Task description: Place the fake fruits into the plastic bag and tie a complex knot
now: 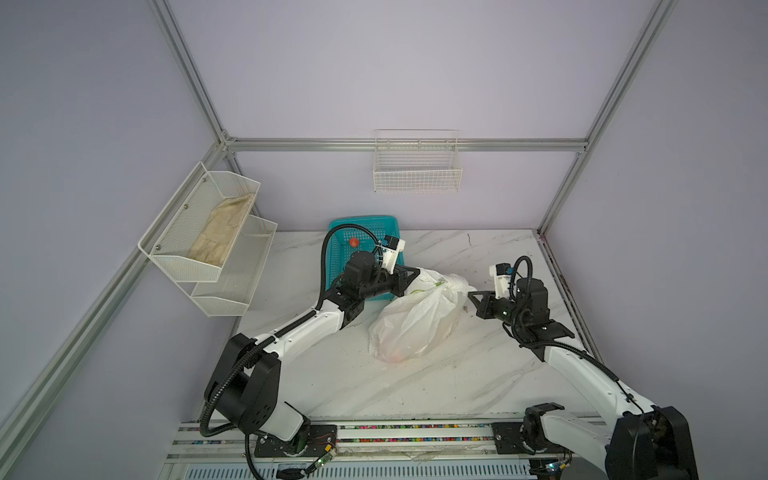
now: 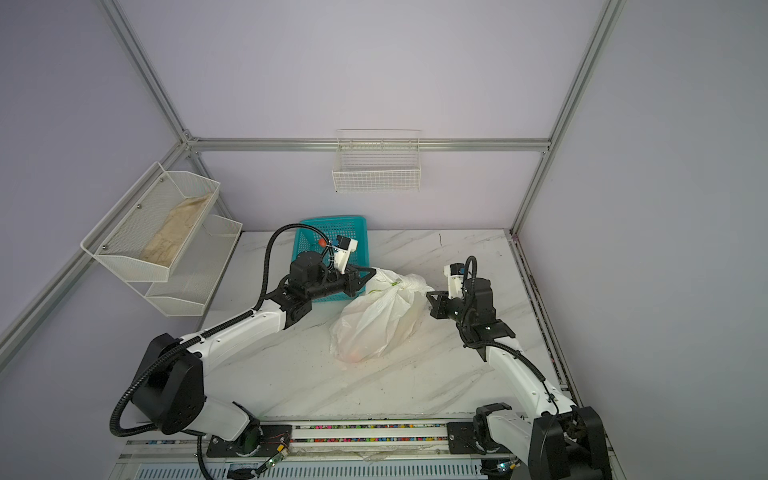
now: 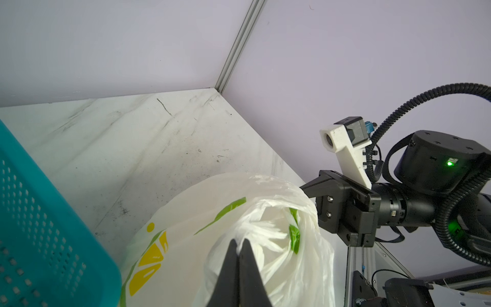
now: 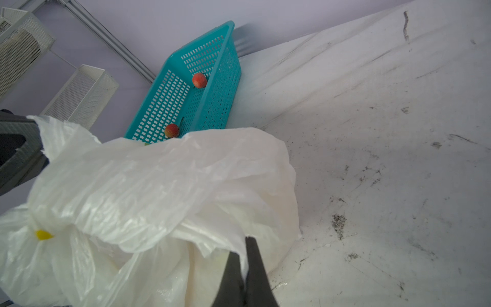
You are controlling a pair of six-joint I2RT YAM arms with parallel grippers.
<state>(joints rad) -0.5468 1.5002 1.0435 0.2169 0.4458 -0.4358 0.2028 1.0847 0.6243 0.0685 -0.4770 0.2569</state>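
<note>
Upright at the middle of the marble desk (image 1: 415, 386) in both top views, the plastic bag (image 1: 415, 320) points its gathered neck upward. The left claw (image 1: 417, 272) meets the neck from the left and the right claw (image 1: 471, 295) meets it from the right. A teal basket (image 1: 365, 226) stands at the back wall behind the left arm, with two red fruits (image 1: 353, 242) inside. A reddish tint shows through the film at the bag's low end. A wire basket (image 1: 417, 174) hangs on the back wall, and a mesh shelf (image 1: 232, 286) on the left wall holds a beige cloth (image 1: 220, 235).

Left wrist view: the left claw (image 3: 240, 243) has both fingers pressed together, nipping crumpled white film at the bag's neck. Lemon-slice and leaf print shows on the bag's side. The teal basket's wall stands just beside the bag. The right claw (image 3: 305, 187) touches the neck's far side.

Right wrist view: the right claw (image 4: 243, 247) is pressed together on a film edge that runs between its fingers. Behind the billowed bag, the teal basket holds the two red fruits.
</note>
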